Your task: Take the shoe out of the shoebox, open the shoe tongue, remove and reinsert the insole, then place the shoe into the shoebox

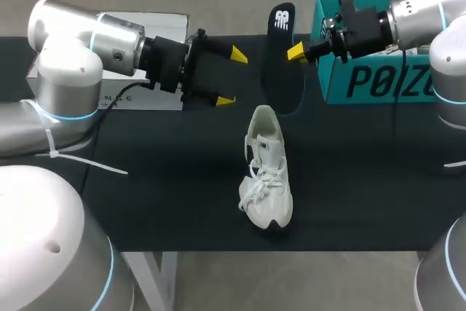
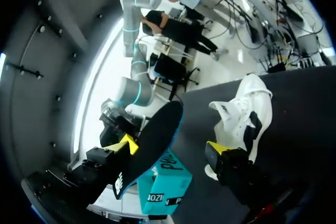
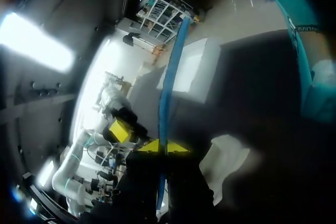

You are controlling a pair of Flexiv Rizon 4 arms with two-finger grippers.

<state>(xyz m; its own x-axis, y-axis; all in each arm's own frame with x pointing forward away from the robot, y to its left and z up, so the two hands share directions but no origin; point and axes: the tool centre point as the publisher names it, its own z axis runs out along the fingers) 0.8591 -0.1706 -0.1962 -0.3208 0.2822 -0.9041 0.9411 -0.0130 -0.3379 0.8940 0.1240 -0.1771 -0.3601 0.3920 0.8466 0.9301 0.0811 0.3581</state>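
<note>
Centrally, on the dark table (image 1: 167, 180), sole down with the toe toward the near edge: a white lace-up shoe (image 1: 266, 172), already out of its box. Beyond it, pinched by one long edge in the right claw (image 1: 297, 52), fingertips closed on it from both sides: the dark insole (image 1: 282, 49), held out of the shoe, logo end uppermost, just beside the teal shoebox (image 1: 378, 81). From the right wrist, visible only edge-on as a thin blue strip between the yellow tips. To the left, near the insole but apart from it: the left claw (image 1: 231, 76), fingers spread wide, holding nothing. Behind the left arm, a white box (image 1: 167, 23). Judged thin, light and bendy, the insole: likely to flop or twist when held by one edge, so probably best steadied at a second spot near the heel while fed toe-first into the shoe. Judged light with a soft upper, the shoe: apt to slide when pushed, so best gripped at the heel collar or firm sole. As for writing: a white logo on the insole, large dark lettering on the shoebox's side, small print on the white box, none read out here.
</note>
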